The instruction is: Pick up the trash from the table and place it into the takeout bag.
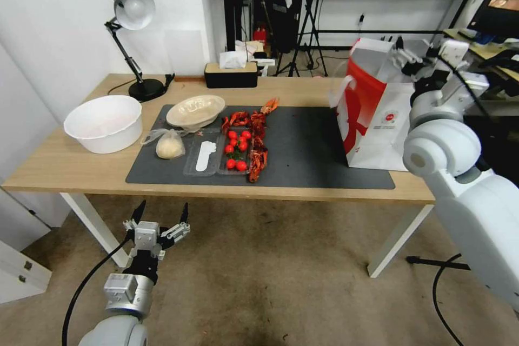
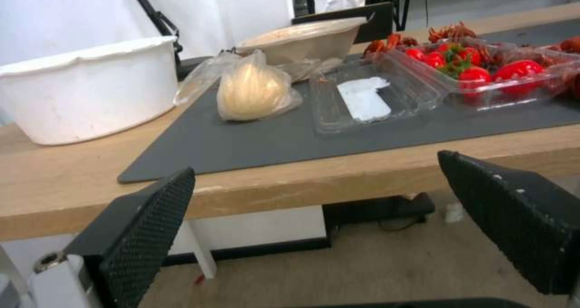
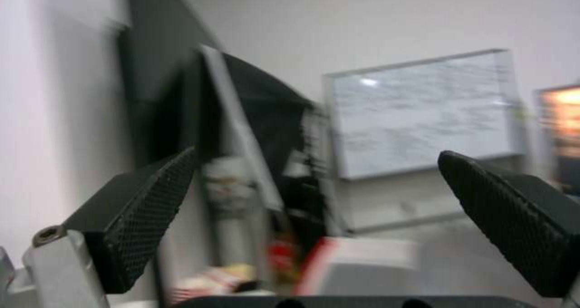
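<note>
Held in front of the desk's point(image 1: 70, 165) near edge, the left gripper point(image 1: 160, 215) holds its fingers point(image 2: 148, 217) spread and empty; the clear bag with a pale lump point(image 1: 169, 144) lies ahead on the dark mat point(image 1: 313, 146), nearest this arm. Beside it sit a beige bowl point(image 1: 195, 110) and clear trays. The right gripper point(image 1: 408, 57), fingers apart, hovers at the takeout bag's point(image 1: 378, 119) mouth. Tripods and a whiteboard stand behind.

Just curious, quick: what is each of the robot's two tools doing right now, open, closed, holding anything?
Left tool: open, empty, in front of the table edge.
Right tool: open, empty, above the takeout bag.
</note>
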Controlling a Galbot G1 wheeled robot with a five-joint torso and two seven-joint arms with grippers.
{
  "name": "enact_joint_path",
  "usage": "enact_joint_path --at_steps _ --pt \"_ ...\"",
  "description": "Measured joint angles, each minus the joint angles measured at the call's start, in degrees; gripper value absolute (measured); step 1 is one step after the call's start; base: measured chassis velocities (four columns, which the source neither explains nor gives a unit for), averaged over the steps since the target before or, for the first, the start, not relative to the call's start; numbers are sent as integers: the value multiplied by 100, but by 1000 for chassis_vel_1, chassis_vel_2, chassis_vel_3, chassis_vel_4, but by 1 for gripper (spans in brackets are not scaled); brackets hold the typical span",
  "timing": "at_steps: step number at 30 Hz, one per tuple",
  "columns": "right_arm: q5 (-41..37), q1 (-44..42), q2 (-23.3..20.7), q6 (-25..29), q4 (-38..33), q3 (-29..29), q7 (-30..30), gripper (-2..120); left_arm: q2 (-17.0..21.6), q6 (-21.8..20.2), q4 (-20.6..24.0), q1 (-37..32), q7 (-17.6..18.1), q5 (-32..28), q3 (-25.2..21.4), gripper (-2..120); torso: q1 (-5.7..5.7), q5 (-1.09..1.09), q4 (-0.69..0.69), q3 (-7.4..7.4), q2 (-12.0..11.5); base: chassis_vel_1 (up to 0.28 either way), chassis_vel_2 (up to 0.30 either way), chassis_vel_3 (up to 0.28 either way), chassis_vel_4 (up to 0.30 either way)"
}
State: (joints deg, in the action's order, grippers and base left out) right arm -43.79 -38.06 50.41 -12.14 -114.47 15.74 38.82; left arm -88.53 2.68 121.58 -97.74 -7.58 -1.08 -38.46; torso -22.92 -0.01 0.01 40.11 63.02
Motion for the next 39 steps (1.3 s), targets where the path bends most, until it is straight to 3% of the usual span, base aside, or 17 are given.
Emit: enact_joint_path --at_steps 3,4,6,11,16,23,39 --pt "-291 -174 -127 694 -304 54 -768 100 4 3 2 -3 -2 -1 4 100 0 0 -1 0 0 0 0 0 0" --pt "-291 -174 -127 694 -304 54 -768 100 4 3 2 -3 -2 -1 4 100 0 0 -1 0 0 0 0 0 0" --pt "-522 -657 -273 1192 -717 110 -1607 100 16 18 24 -12 -3 -8 4 100 0 0 -1 0 0 0 0 0 0" --pt "-242 -1846 -431 1572 -1234 194 -2623 100 45 37 32 -31 -4 -33 -6 100 1 0 -3 -1 1 0 0 0 0" --pt "581 -2447 -391 1649 -1317 123 -2537 100 58 46 18 -25 -4 -41 -9 100 0 1 0 0 0 0 0 0 0" --pt "1677 -3664 -169 1697 -1447 95 -1936 100 70 54 -23 -1 -2 -52 -18 100 1 1 -2 -1 0 0 0 0 0" --pt "2863 -5423 376 2536 -912 -123 -1241 100 79 58 -116 88 4 -60 -21 100 1 0 -2 0 1 0 0 0 0"
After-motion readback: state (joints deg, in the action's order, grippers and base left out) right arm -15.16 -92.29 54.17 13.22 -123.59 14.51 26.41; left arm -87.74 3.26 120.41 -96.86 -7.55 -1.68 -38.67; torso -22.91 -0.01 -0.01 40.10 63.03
